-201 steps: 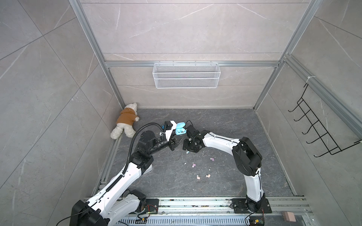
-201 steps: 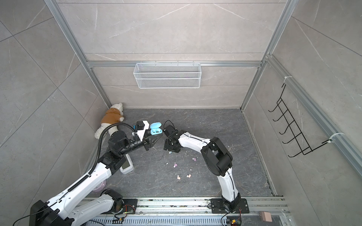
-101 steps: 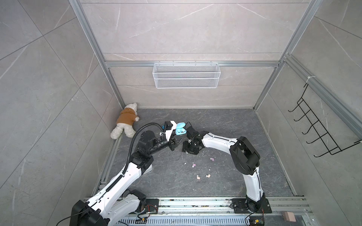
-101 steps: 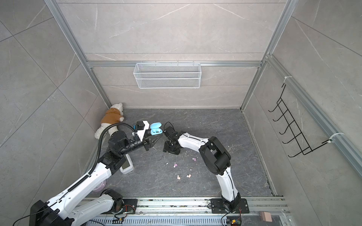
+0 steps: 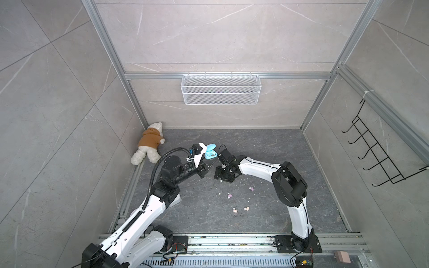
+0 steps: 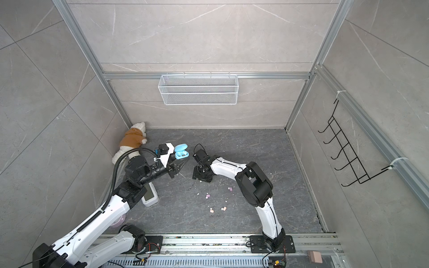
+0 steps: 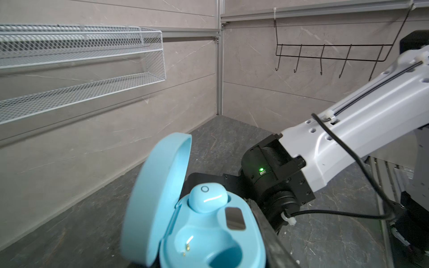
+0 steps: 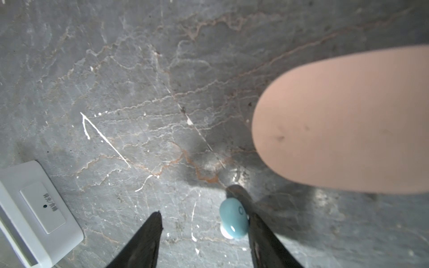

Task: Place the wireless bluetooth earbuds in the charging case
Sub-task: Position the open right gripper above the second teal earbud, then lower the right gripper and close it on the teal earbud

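Fearing flick: blue earbud point(image 8: 234, 219) sitting off-centre in parted right tool point(image 8: 197, 201); I'm clamping charging case point(image 7: 204, 227) with left tool point(image 5: 207, 161).

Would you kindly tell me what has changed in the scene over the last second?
The right gripper dipped slightly and edged leftward in both top views. Its jaws are apart, and the light blue earbud lies between them against one finger, not clamped. Nothing was taken or released. The left gripper kept holding the open charging case with one bud seated. The loose earbuds and plush bear stayed put.
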### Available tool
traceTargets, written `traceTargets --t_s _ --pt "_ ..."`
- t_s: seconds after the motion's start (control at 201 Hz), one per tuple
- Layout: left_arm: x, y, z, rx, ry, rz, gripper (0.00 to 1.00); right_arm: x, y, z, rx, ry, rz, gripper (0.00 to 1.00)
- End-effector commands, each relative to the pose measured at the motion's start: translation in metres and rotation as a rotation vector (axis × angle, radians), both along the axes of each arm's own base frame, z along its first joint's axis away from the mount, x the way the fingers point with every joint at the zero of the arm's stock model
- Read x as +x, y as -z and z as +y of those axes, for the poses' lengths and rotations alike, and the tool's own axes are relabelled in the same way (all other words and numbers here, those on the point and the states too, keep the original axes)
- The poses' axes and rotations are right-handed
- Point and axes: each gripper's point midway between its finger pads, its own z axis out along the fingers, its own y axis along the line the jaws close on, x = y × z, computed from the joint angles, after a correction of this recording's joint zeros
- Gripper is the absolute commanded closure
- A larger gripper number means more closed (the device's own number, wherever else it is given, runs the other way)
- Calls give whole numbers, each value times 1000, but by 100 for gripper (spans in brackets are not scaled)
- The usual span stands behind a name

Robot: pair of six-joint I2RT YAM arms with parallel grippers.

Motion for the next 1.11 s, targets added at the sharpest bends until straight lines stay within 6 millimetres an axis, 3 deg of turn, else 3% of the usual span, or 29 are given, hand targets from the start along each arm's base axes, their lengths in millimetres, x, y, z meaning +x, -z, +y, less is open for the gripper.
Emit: traceTargets --t_s 0.0,0.204,0.398,0.567,0.826,1.1 --pt "7 -14 20 -8 -82 -62 86 2 -7 7 20 -26 -26 38" --pt "17 -5 52 -107 -174 23 86 -2 -13 18 46 -64 -26 38" --pt "13 -2 72 -141 -227 39 86 -6 -21 30 62 -95 -35 38" --pt "12 -2 73 -139 -233 37 86 -7 -17 35 38 -117 -25 38" --pt "13 -4 75 -137 -242 37 85 -7 -20 16 -76 -99 -16 41" --pt "12 -4 71 -140 -217 46 85 4 -23 11 -169 -173 -49 44"
